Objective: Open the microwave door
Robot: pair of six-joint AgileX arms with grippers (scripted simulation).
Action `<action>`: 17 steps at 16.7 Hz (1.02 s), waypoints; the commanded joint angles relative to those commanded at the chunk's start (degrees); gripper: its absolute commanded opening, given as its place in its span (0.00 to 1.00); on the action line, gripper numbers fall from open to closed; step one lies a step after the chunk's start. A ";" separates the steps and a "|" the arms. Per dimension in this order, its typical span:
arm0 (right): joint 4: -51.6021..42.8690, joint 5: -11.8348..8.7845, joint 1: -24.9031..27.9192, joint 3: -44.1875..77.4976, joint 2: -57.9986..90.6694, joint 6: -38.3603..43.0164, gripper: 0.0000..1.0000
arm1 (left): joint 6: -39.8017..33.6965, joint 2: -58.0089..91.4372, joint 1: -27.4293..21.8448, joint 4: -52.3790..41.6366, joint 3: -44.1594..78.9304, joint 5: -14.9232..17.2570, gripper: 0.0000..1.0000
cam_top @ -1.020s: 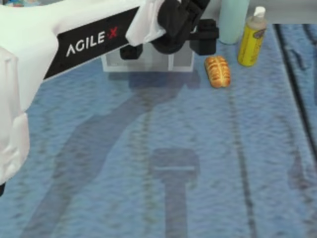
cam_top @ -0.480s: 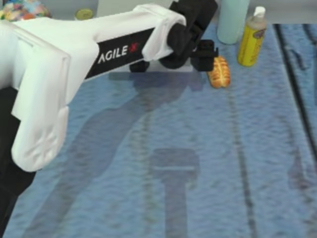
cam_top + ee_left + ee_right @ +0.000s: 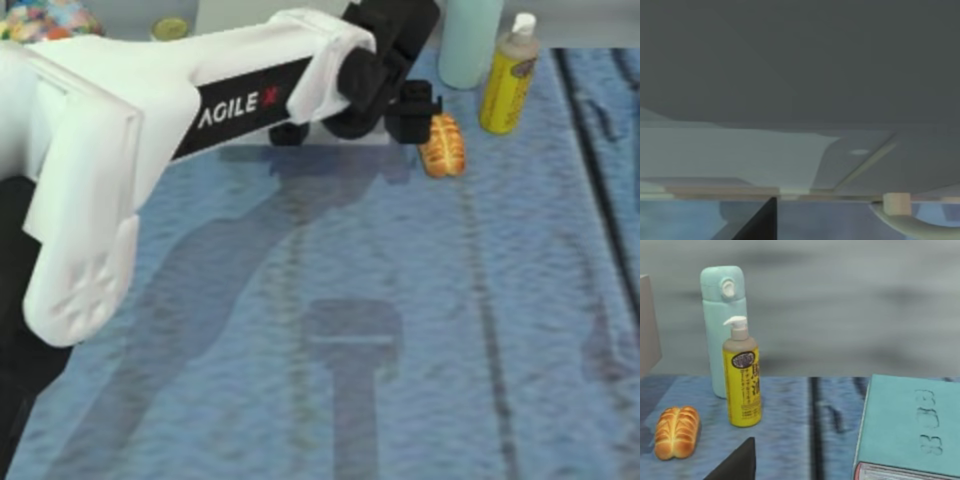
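Observation:
My left arm reaches across the table to the microwave (image 3: 235,14) at the back, hiding most of it. The left gripper (image 3: 352,120) is at the microwave's front and open, its two black fingers set apart. In the left wrist view the microwave door (image 3: 800,60) fills the picture as a grey panel very close up. One dark finger (image 3: 762,225) shows low down. A cream curved handle (image 3: 897,214) lies off to one side of it, untouched. I cannot tell how far the door stands ajar. My right gripper (image 3: 790,474) is parked and open, out of the top view.
A bread roll (image 3: 442,145) lies just right of the left gripper. Behind it stand a yellow pump bottle (image 3: 508,75) and a teal flask (image 3: 470,40). A teal book (image 3: 910,425) lies near the right gripper. A colourful item (image 3: 40,18) sits at the back left.
Over the last second the left arm swung and its gripper came a little toward the front and right, covering the microwave's front face. In the last half second it barely moved.

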 joint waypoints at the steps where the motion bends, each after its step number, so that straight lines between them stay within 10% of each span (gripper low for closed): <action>1: 0.00 0.00 0.00 0.00 0.00 0.00 1.00 | 0.00 0.00 0.00 0.00 0.00 0.00 0.62; 9: 0.00 0.00 0.00 0.00 0.00 0.00 1.00 | 0.00 0.00 0.00 0.00 0.00 0.00 0.02; 17: 0.00 0.00 0.00 0.00 0.00 0.00 1.00 | 0.00 0.00 0.00 0.00 0.00 0.00 0.00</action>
